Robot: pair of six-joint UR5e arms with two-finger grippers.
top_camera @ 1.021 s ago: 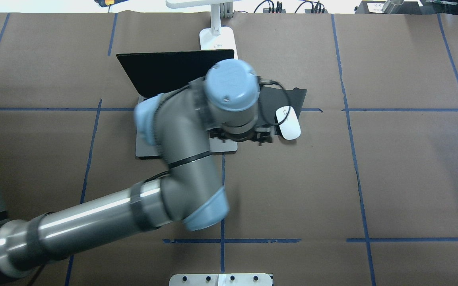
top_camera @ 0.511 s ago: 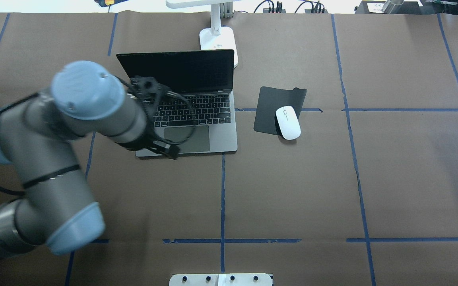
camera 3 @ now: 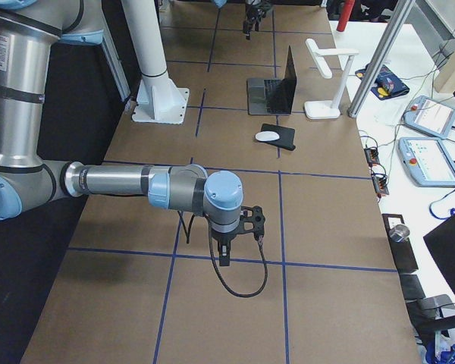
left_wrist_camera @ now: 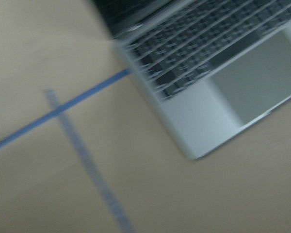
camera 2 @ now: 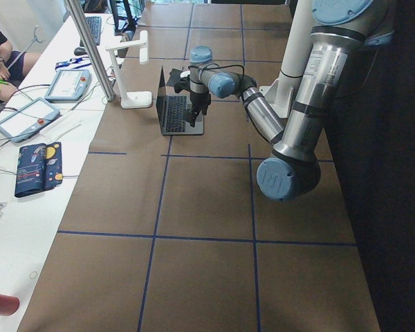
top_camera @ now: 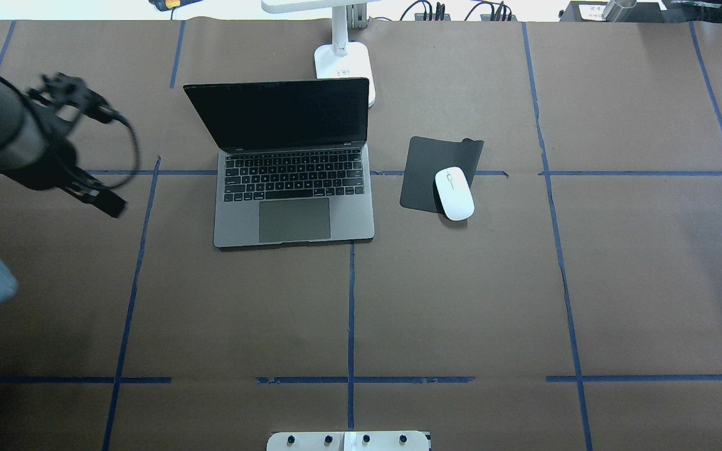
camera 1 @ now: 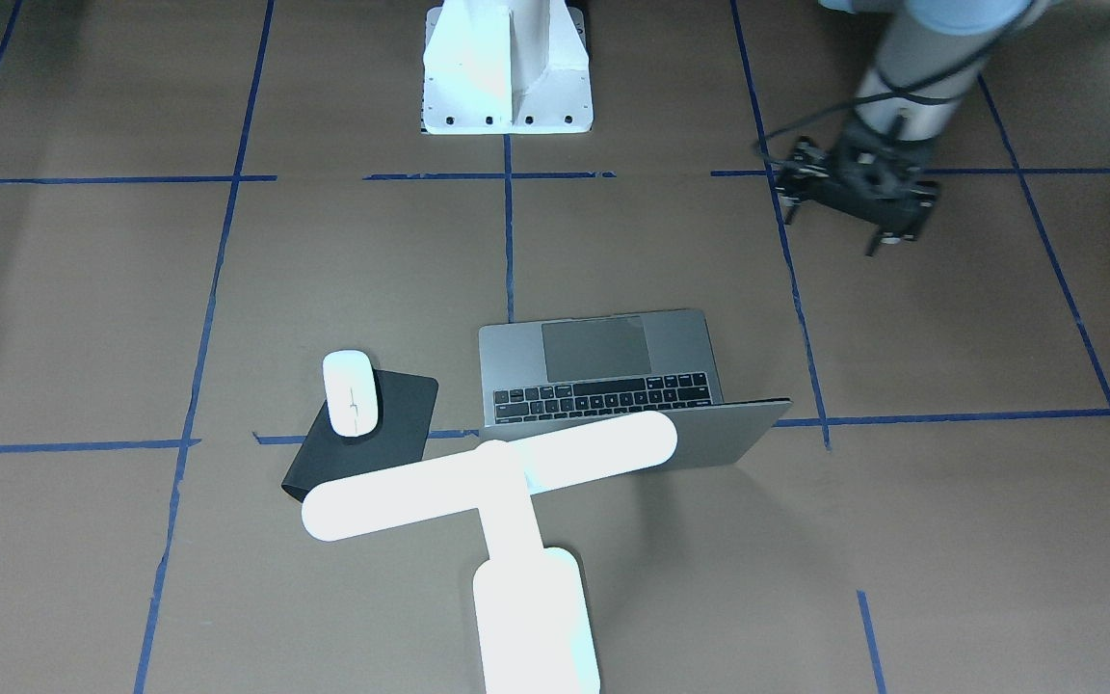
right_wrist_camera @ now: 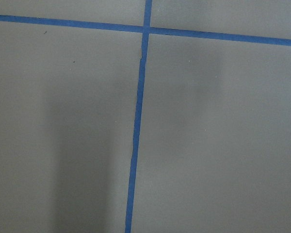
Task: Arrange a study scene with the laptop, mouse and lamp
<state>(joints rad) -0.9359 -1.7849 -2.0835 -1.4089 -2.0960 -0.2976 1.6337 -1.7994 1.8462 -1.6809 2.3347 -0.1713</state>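
Slim silver-grey laptop [top_camera: 295, 188] sits open, screen dark, mid-desk [top_camera: 461, 300] toward the far edge. Bright white T-shaped desk lamp [top_camera: 343, 66] stands just behind its lid at that edge; small glossy white oval mouse [top_camera: 454, 193] lies right of the laptop on the near right corner of a flat black rectangular pad [top_camera: 427, 169], overhanging it. The left gripper [camera 1: 852, 185] hangs over bare desk toward the left end, well apart from the laptop; the right gripper [camera 3: 224, 254] points down toward the right end; both claws are open.

Overhead looks forward and down, front view faces back, both share the laptop [top_camera: 295, 207], wrist views close.
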